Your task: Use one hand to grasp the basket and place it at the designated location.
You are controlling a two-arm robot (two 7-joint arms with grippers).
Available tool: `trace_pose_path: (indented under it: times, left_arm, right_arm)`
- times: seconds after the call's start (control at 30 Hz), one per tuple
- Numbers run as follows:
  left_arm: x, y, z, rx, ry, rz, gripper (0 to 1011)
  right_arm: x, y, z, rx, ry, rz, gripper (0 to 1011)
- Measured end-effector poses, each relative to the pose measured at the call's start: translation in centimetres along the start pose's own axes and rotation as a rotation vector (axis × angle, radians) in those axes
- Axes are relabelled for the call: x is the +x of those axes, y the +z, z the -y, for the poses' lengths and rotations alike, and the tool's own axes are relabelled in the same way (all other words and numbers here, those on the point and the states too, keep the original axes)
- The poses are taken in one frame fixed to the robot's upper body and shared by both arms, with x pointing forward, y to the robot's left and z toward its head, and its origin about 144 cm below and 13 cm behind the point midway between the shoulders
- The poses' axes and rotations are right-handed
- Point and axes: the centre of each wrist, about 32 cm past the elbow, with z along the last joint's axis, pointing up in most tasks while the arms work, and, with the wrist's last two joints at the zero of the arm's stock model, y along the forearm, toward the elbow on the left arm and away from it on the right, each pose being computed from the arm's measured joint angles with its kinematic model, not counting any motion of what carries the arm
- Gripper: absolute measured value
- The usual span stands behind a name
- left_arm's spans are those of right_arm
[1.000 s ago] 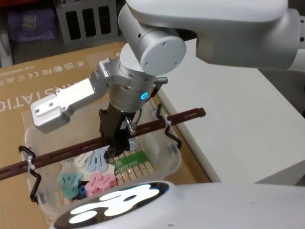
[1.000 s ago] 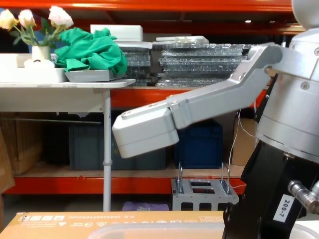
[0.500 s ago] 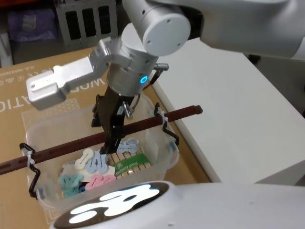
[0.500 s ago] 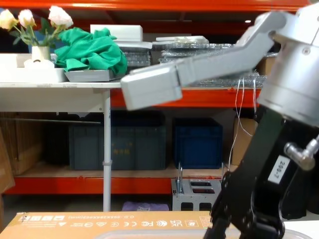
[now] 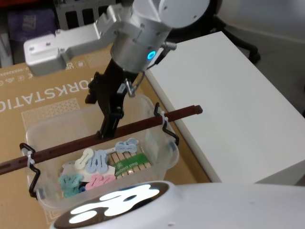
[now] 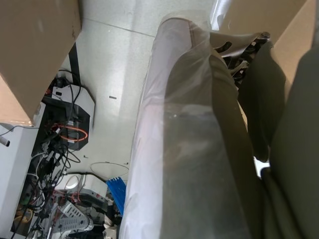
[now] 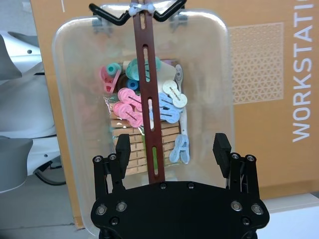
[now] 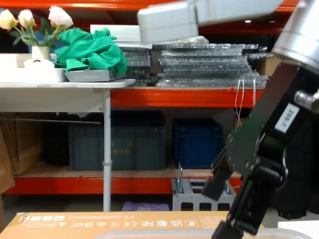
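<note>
While the right pincer hangs wide open over the middle of the bar handle, gripping nothing, the basket sits at 7 o'clock in the head view on a cardboard box printed WORKSTATION. In the right wrist view the bar runs between the spread jaws. I cannot tell whether a tip touches it.

The basket looks light: thin clear plastic with a small load of pastel clips and wooden pegs. The walls probably flex and the rim looks slick, so take the bar at mid-length. Held off-centre it would likely tip and the load would slide. The bar seems stiff, but it is hung on white zip ties and black hooks, so expect some swing.

A flat white bench lies at 3 o'clock of the basket. At 12 o'clock behind are orange shelving and blue crates. The left pincer is parked over the floor by the box. I cannot tell its state.
</note>
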Motion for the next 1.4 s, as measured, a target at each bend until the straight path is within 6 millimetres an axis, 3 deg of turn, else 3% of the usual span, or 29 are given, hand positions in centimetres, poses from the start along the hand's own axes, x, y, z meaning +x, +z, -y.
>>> trace_pose_path:
  times: [0.57, 0.77, 0.93, 1.4]
  left_arm:
    - [0.0, 0.0, 0.0, 0.000, 0.000, 0.000, 0]
    - [0.0, 0.0, 0.0, 0.000, 0.000, 0.000, 0]
    - [0.0, 0.0, 0.0, 0.000, 0.000, 0.000, 0]
    - [0.0, 0.0, 0.0, 0.000, 0.000, 0.000, 0]
  right_arm:
    - [-1.0, -0.1, 4.4, -0.032, -0.082, -0.007, 1000]
    - [-1.2, -0.2, 5.0, -0.038, -0.091, -0.009, 1001]
    - [-1.1, 0.0, 4.8, -0.031, -0.086, -0.006, 1000]
    - [0.1, 1.3, 0.5, -0.004, 0.015, 0.038, 1000]
